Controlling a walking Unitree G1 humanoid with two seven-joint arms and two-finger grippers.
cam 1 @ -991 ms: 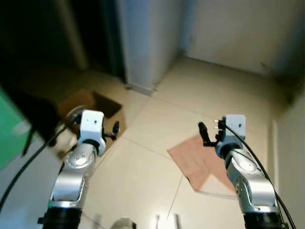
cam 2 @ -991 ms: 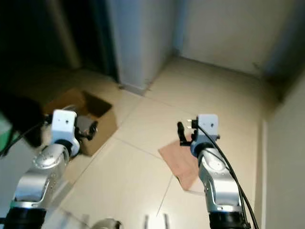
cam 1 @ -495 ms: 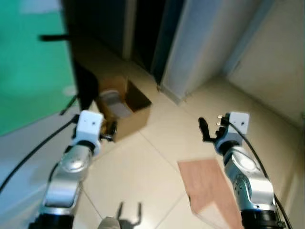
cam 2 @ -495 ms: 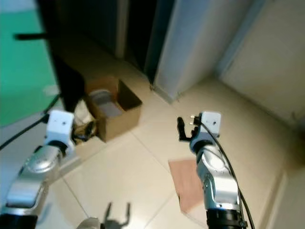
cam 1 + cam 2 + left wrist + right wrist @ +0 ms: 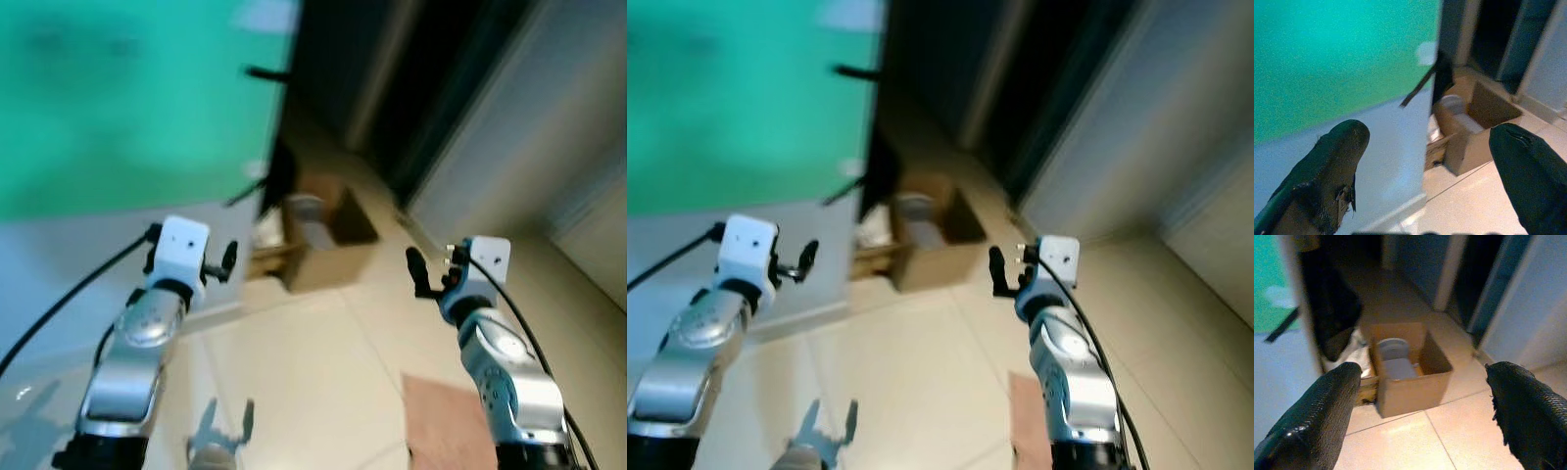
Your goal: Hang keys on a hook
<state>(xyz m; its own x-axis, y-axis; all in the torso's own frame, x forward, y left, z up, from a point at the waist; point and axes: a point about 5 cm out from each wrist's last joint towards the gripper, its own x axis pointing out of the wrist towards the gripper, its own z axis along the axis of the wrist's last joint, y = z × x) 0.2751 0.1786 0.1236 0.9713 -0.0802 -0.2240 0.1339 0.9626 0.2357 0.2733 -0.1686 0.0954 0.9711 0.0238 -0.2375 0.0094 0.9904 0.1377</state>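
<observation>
Here, left hand [image 5: 1425, 161] and right hand [image 5: 1422, 406] both spread wide, holding nothing.

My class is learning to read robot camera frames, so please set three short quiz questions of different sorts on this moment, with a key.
1. True or false: the open brown cardboard box on the tiled floor holds a grey round-topped object.
2. Multiple choice: the right tool is (A) shut on keys, (B) open and holding nothing, (C) resting inside the box.
3. Fill in: the wall panel beyond the left tool is coloured ____.

Key: 1 true; 2 B; 3 green.
</observation>
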